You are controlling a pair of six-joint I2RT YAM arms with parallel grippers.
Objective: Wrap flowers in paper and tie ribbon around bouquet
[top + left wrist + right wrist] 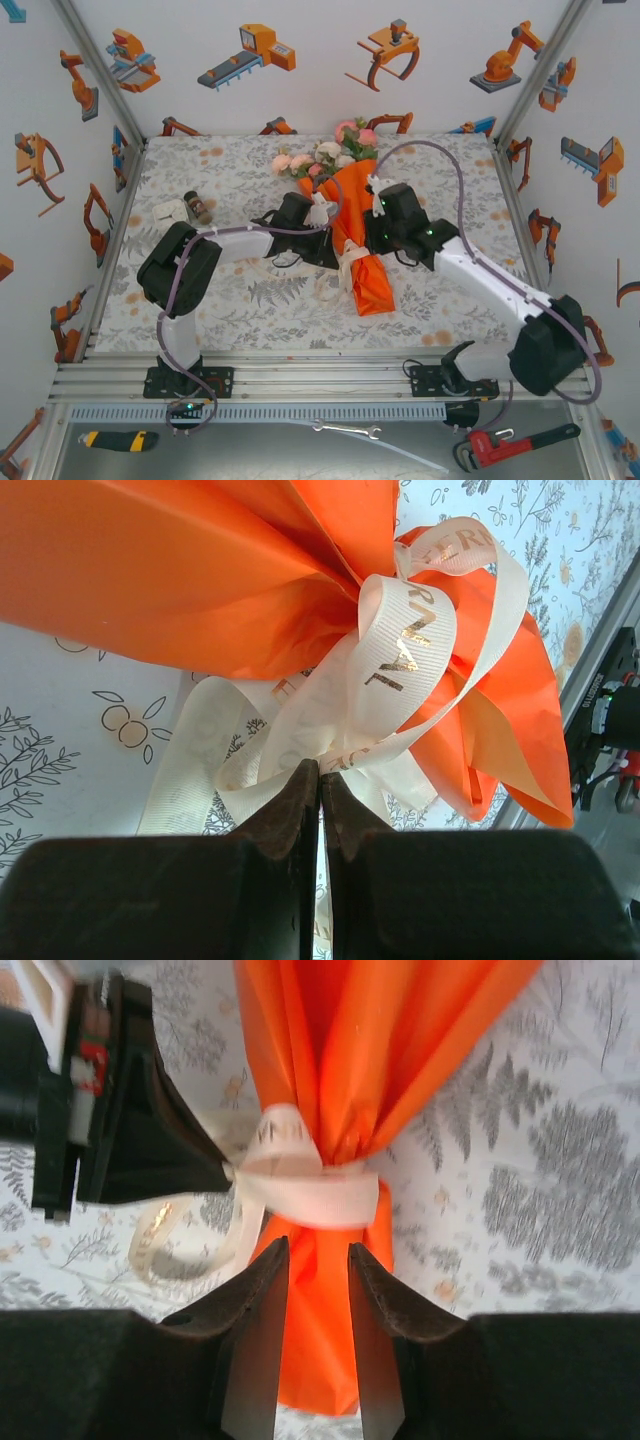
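The bouquet lies on the tablecloth: pink and cream flowers (325, 155) at the far end, and the orange paper (370, 285) wrapped into a cone pointing toward me. The cream ribbon (348, 265) circles the cone's narrow waist, with loose loops trailing to the left. My left gripper (320, 770) is shut on a strand of the ribbon (400, 650) beside the paper (180, 570). In the right wrist view its fingers (150, 1150) touch the ribbon (310, 1195) at the knot. My right gripper (318, 1250) hangs open just above the cone's lower part (320, 1360), gripping nothing.
A small brown bottle (197, 207) and a white object (170, 210) sit at the left of the tablecloth. Sticker-covered walls close in three sides. A utility knife (118, 439), a spanner (345, 430) and a red pipe wrench (510, 445) lie on the shelf below the front rail.
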